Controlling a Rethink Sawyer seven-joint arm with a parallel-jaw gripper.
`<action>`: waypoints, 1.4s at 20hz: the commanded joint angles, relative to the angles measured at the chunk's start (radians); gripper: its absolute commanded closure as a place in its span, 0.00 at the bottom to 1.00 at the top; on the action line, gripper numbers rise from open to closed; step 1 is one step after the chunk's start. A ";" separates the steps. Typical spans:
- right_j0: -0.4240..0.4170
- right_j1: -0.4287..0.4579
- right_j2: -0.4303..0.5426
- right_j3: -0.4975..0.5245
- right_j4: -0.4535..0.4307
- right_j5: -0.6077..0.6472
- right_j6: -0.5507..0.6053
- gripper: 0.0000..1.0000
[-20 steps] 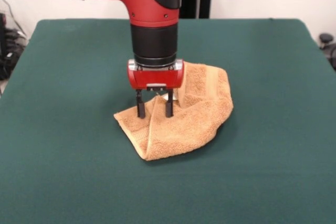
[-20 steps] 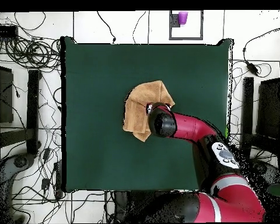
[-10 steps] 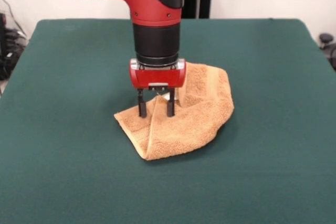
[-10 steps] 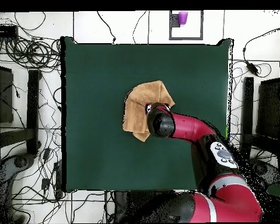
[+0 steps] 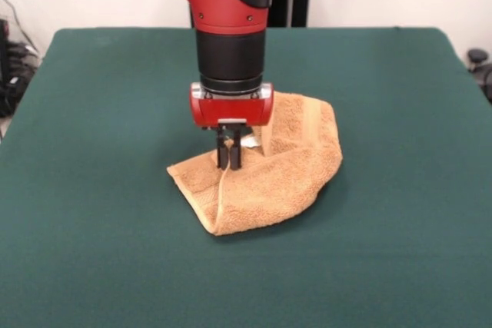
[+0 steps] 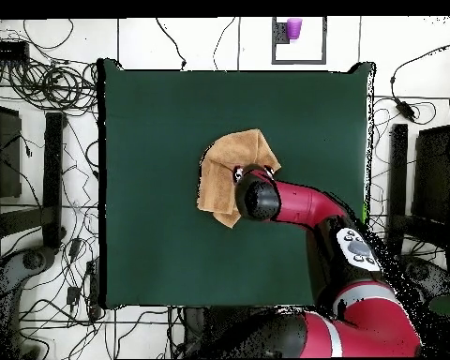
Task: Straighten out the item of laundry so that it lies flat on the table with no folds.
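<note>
Where the green table [image 5: 92, 213] lies bare at the left of the front view, we see nothing on it; at its middle we find the orange-tan towel [image 5: 284, 170] crumpled and folded over itself. Our gripper [image 5: 230, 159] stands upright on its left part, fingers pinched together on a raised fold.

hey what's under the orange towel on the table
Around the folded orange-tan terry towel only the dark green cloth-topped table shows. The red and black gripper is shut on a raised fold. Anything beneath the towel's layers is covered.
</note>
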 commanded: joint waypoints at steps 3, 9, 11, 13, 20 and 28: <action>0.035 0.020 0.010 0.079 -0.044 0.050 0.093 1.00; 0.031 0.008 0.023 0.087 -0.033 0.067 0.094 1.00; 0.026 -0.009 0.034 0.097 -0.024 0.085 0.094 1.00; 0.029 -0.028 0.037 0.105 -0.013 0.104 0.099 1.00; 0.051 -0.076 0.030 0.092 0.019 0.210 0.095 1.00; 0.041 -0.104 0.057 0.080 0.038 0.278 0.098 1.00</action>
